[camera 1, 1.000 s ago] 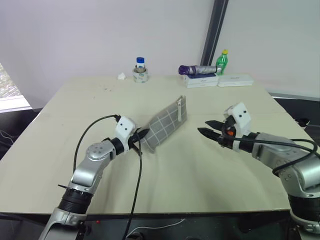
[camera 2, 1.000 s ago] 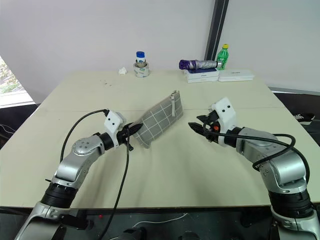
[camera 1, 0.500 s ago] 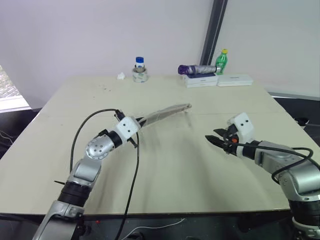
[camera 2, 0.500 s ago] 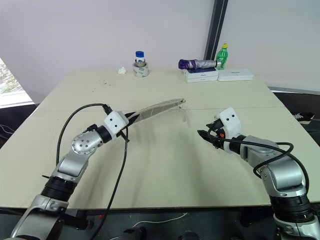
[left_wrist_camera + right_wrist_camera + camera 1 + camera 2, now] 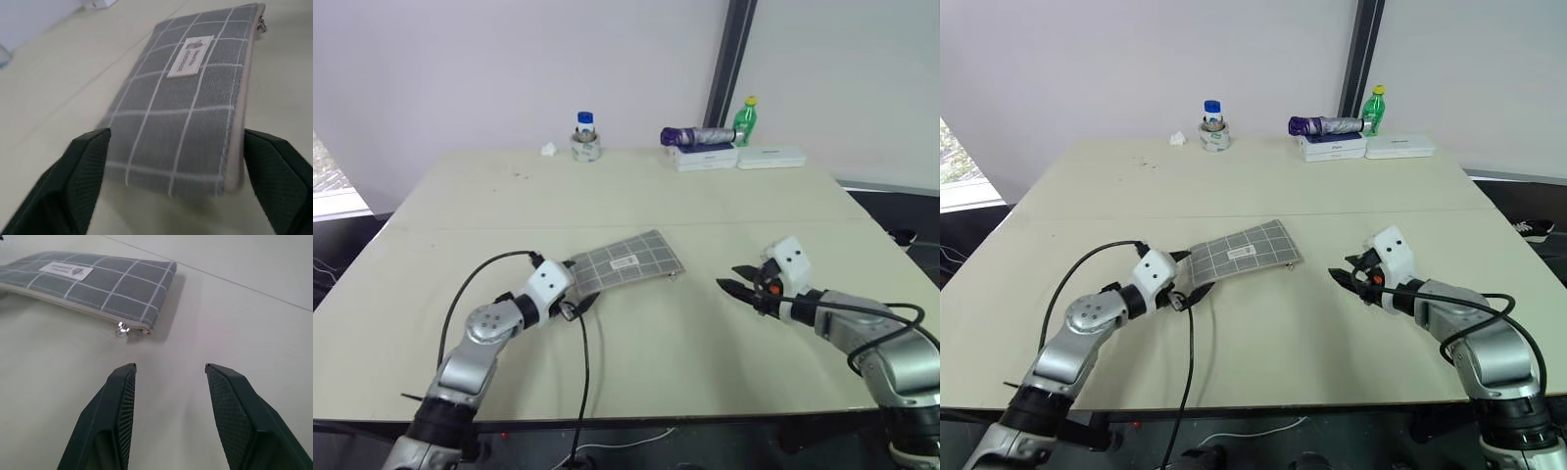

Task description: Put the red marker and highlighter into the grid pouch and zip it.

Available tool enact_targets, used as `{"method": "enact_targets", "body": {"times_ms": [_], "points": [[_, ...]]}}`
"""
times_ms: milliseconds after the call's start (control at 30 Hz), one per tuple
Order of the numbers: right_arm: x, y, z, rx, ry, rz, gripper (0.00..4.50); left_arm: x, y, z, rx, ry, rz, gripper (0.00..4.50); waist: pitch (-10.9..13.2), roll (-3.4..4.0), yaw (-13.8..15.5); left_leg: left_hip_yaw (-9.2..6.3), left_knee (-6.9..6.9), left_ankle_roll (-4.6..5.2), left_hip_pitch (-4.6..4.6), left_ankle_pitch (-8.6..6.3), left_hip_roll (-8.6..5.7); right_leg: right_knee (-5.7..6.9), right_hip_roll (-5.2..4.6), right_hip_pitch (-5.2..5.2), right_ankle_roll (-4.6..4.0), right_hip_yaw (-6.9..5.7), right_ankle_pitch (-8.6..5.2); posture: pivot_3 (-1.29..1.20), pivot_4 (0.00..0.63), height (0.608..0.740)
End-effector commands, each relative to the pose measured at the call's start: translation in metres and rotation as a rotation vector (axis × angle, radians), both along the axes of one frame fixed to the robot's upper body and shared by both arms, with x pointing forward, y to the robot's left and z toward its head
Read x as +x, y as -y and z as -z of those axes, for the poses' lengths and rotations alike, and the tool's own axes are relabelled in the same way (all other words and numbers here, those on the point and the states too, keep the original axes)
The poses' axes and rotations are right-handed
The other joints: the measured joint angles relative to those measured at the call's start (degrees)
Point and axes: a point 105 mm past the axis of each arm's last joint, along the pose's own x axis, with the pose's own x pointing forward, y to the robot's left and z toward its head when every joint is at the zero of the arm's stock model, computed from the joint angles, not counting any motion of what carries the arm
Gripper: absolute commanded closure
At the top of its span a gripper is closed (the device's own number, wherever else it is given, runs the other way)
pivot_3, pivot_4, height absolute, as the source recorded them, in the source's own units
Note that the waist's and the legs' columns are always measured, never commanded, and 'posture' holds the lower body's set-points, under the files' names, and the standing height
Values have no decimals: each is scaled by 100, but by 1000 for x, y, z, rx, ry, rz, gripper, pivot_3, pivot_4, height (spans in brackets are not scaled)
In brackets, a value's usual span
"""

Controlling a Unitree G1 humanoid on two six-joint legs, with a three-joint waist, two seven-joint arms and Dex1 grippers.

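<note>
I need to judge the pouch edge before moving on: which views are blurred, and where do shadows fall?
Left wrist view: the near end of the grid pouch and the fingertips are soft, the label sharper. Right wrist view: sharp; the pouch casts a soft shadow on the table beyond its zipper-pull end. Head views: even light, no glare on the pouch.

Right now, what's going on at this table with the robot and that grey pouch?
The grid pouch lies flat on the table, label up. The left gripper is open, one finger at each side of the pouch's near end, not clamping it. The right gripper hovers open and empty a little way off, pointing toward the zipper pull at the pouch's corner. The zipper looks closed. At the table's far edge stand a green bottle, a jar and white boxes.
</note>
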Motion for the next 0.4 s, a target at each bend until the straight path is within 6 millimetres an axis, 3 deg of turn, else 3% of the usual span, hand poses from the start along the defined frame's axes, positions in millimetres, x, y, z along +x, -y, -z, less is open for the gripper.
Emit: {"method": "enact_targets", "body": {"times_ms": [33, 233, 400], "points": [[-10, 0, -22, -9, 116, -76, 2168, -9, -29, -15, -102, -35, -74, 308, 0, 0, 0, 0, -2, 0, 1, 0, 0, 2, -1, -3, -2, 4, 2, 0, 150, 737], [-13, 14, -25, 27, 138, -101, 2168, -23, -65, -23, -217, -71, -202, 308, -1, 1, 40, -3, 1, 0, 4, 0, 5, 5, -11, 2, -6, 7, 5, 0, 150, 737], [-12, 15, -22, 26, 134, -125, 2168, -28, -75, -26, -243, -69, -247, 308, -1, 0, 62, -4, 6, 0, 8, 0, 0, 4, -16, 10, -6, 6, 6, 0, 150, 737]]}}
